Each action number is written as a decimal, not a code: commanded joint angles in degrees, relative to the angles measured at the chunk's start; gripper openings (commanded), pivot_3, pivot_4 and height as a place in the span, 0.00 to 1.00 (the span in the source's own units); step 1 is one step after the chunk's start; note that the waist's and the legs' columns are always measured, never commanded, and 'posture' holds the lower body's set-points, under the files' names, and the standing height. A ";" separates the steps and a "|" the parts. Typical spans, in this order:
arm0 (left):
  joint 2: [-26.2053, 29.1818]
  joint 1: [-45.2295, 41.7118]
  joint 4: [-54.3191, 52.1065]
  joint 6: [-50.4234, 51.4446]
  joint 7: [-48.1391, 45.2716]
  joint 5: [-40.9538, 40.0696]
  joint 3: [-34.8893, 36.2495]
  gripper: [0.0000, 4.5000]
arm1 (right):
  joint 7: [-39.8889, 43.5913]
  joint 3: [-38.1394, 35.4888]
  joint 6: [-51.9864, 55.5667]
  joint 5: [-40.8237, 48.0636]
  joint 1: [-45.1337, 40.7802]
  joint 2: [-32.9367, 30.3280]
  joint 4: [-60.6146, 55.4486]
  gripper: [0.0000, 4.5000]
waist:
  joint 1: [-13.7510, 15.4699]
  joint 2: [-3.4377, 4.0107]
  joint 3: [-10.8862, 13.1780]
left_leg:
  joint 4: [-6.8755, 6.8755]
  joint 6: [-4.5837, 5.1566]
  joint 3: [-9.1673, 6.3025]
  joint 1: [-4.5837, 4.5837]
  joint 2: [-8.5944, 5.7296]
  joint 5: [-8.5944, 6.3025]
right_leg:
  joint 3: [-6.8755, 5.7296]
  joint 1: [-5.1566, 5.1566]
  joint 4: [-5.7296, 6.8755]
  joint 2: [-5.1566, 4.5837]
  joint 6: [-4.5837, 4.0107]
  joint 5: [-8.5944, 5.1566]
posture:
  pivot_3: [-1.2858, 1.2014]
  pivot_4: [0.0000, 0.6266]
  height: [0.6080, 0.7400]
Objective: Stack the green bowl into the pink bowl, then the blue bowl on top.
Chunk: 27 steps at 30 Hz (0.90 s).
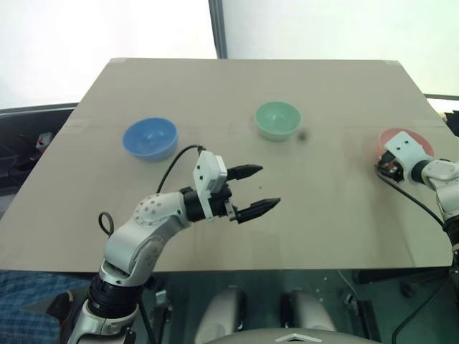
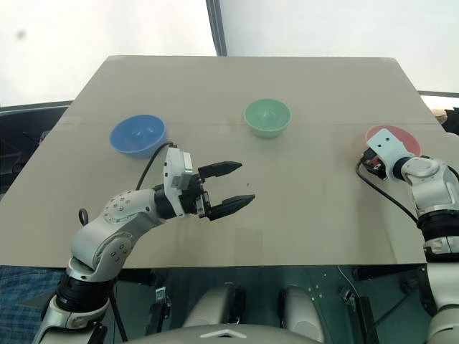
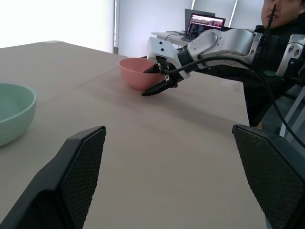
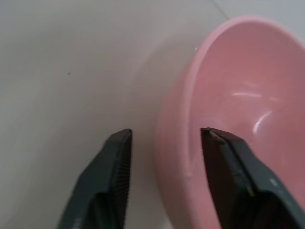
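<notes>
while my right pincer (image 4: pixel 164 143) reaches to the far right of the counter (image 1: pixel 237 93), its two black fingers straddle the near rim of the pink bowl (image 4: pixel 238 100), one finger inside the bowl and one outside it on the counter side. there is a gap between the fingers and the wall, so i cannot tell whether they have clamped on it. the pink bowl sits upright near the counter's right edge.

my left pincer (image 1: pixel 251 190) hangs over the near middle of the counter, pointing to the right, released, its fingers spread wide with nothing between them.

the green bowl (image 1: pixel 277 119) stands upright in the far middle of the counter, well apart from both pincers. the blue bowl (image 1: pixel 150 137) stands upright to the left, about as far back, beyond my left arm. all three bowls are apart from one another, none stacked.

beyond the counter's right side a person (image 3: pixel 281 14) sits, with a laptop (image 3: pixel 204 24) open behind.
</notes>
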 commanded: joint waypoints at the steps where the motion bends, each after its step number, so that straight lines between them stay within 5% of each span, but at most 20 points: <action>1: 0.05 2.14 -2.75 -1.08 0.83 0.36 0.46 1.00 | 1.06 -0.20 -1.54 -0.28 -1.65 -0.32 0.85 0.14 | -0.02 0.00 0.00 | 0.00 0.00 0.00 0.00 0.00 0.00 | 0.00 0.00 0.00 0.00 0.00 0.00 | 0.52 0.24 1.00; 2: 0.06 2.99 -3.05 -1.27 1.00 0.62 0.31 1.00 | 1.37 -0.18 -1.51 -0.17 -1.38 -0.28 0.61 0.02 | -0.04 0.01 0.00 | 0.00 0.00 0.00 0.01 0.00 0.00 | 0.00 0.00 0.00 -0.01 0.00 0.00 | 0.52 0.24 1.00; 8: -0.23 4.82 -3.72 -1.87 1.41 1.28 0.29 1.00 | 5.36 0.35 -4.05 0.69 1.03 -1.08 -5.43 0.01 | -0.03 -0.03 0.01 | 0.00 -0.01 -0.03 0.07 0.04 0.00 | 0.00 0.06 0.04 -0.03 0.00 0.01 | 0.52 0.24 1.00; 12: 0.82 7.62 -1.19 -4.79 0.98 3.20 2.51 1.00 | 13.77 2.38 -3.54 3.37 8.96 -3.03 -25.63 0.01 | -0.06 0.01 0.03 | 0.00 0.01 -0.03 0.07 0.04 -0.02 | 0.00 0.04 0.05 -0.05 0.01 0.01 | 0.52 0.24 1.00; 19: 4.86 14.49 2.73 -9.45 -3.30 4.84 6.21 1.00 | 16.05 13.09 15.86 1.58 15.65 1.37 -62.05 0.01 | -0.29 0.11 0.08 | -0.23 0.19 -0.06 0.02 0.10 -0.15 | -0.01 -0.14 0.03 -0.06 -0.02 0.00 | 0.52 0.24 1.00; 27: 5.27 15.49 3.43 -9.92 -3.91 4.35 8.36 1.00 | 15.05 25.89 24.33 -5.41 10.69 7.38 -68.53 0.01 | 0.11 0.03 0.11 | -0.16 0.15 -0.09 0.01 -0.09 -0.14 | -0.03 -0.15 -0.01 -0.27 -0.21 -0.10 | 0.52 0.24 1.00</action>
